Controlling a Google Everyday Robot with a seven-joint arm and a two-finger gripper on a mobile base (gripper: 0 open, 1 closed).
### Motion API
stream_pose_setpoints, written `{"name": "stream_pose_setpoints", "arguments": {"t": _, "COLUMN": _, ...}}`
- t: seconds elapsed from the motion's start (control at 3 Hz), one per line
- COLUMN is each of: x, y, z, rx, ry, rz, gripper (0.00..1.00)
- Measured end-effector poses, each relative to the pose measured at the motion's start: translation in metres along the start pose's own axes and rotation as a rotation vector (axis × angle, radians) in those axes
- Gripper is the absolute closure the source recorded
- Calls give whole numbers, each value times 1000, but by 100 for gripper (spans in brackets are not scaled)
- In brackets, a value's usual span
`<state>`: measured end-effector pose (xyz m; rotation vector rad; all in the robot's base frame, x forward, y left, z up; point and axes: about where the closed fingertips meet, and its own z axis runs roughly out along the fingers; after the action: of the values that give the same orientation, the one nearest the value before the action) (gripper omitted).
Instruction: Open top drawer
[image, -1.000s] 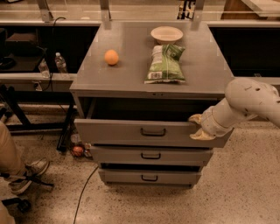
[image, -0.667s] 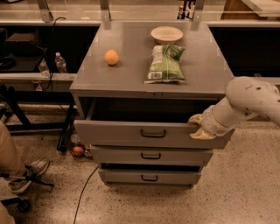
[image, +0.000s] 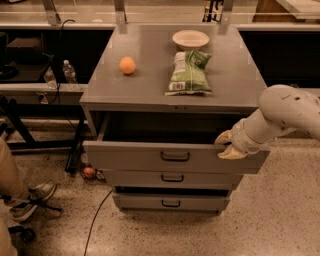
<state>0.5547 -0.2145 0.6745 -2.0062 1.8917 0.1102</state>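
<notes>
The top drawer (image: 125, 157) of the grey cabinet (image: 150, 90) is pulled partly out, with its dark inside showing behind the front. Its black wire handle (image: 175, 156) sits at the centre of the front. My gripper (image: 227, 146), with cream fingers on a white arm (image: 285, 112), is at the right end of the drawer front. It straddles the front's top edge, one finger behind and one in front, partly open. The two shorter drawers (image: 172, 178) (image: 171, 202) below are closed or nearly so.
On the cabinet top lie an orange (image: 127, 65), a green chip bag (image: 189, 72) and a white bowl (image: 190, 38). A person's leg and shoe (image: 30, 197) are at the left. A cable (image: 97, 215) and a small red object (image: 89, 172) lie on the floor. Water bottles (image: 69, 72) stand on a shelf at the left.
The top drawer has come out very slightly further towards the camera, with my gripper still on its right end. Nothing on the cabinet top has moved.
</notes>
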Motion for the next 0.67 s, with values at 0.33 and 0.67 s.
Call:
{"name": "stream_pose_setpoints", "arguments": {"t": 0.33, "x": 0, "y": 0, "z": 0, "rx": 0, "ry": 0, "rz": 0, "gripper": 41}}
{"name": "stream_pose_setpoints", "arguments": {"t": 0.67, "x": 0, "y": 0, "z": -1, "rx": 0, "ry": 0, "rz": 0, "gripper": 18}}
